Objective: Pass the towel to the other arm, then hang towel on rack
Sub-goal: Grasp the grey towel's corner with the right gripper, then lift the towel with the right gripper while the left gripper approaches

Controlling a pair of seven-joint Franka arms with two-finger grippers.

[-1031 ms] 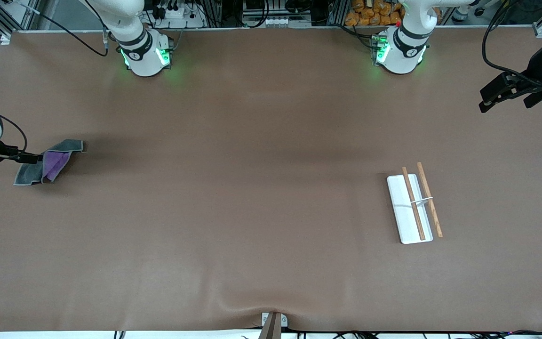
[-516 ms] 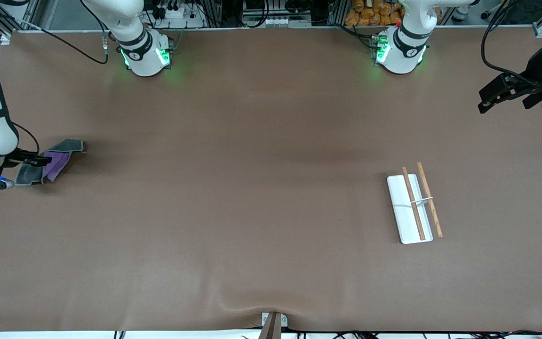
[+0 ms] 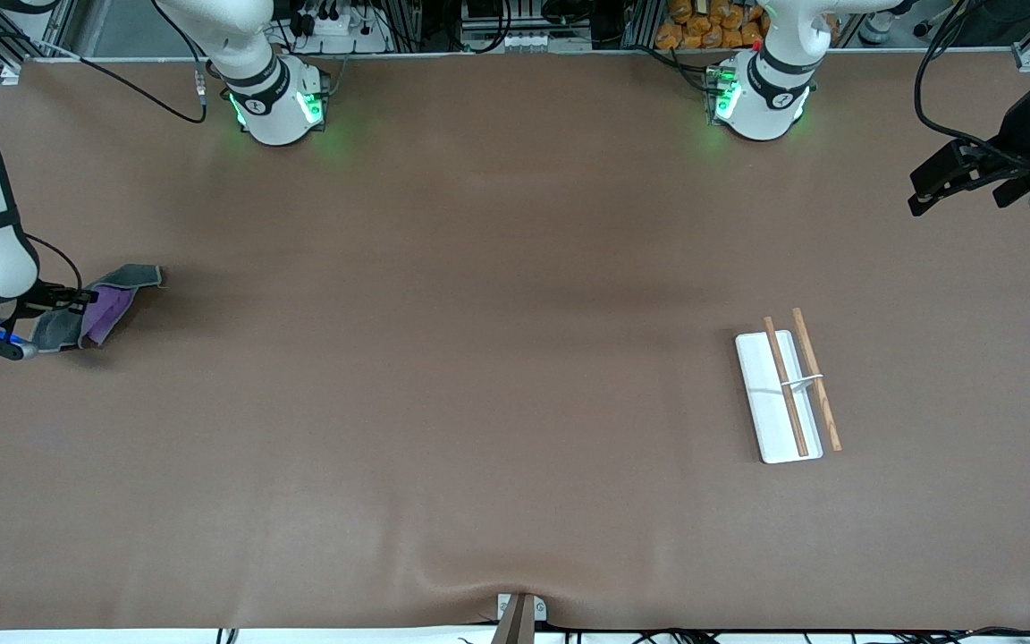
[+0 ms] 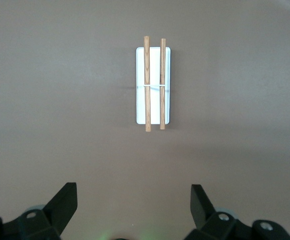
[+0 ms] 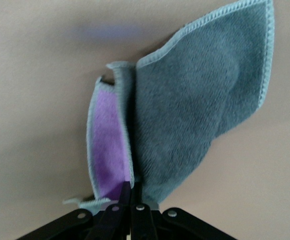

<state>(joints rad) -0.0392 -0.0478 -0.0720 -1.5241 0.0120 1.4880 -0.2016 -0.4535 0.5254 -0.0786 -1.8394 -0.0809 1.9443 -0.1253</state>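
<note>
Small soft dark-grey towel with a bright purple reverse side (image 3: 95,307) at the middle left edge of the front frame, crumpled on the brown table (image 3: 479,295) toward the right arm's end, purple face folded upward. Right end effector (image 3: 77,295) at that same left edge, black fingers (image 5: 127,197) pinched together on a fold of the towel, seen in the right wrist frame at bottom centre with grey pile and purple lining (image 5: 110,150) spreading upward from the grip. Rack of two thin parallel brown wooden rods joined by a white bracket over a flat white rectangular tray (image 3: 779,394) in the lower right of the front frame, well apart from the towel; same rack (image 4: 153,85) in the upper centre of the left wrist frame. Left end effector (image 3: 958,179) at the upper right edge of the front frame, waiting over the table's end, black fingers (image 4: 65,202) spread wide apart, nothing between them.
</note>
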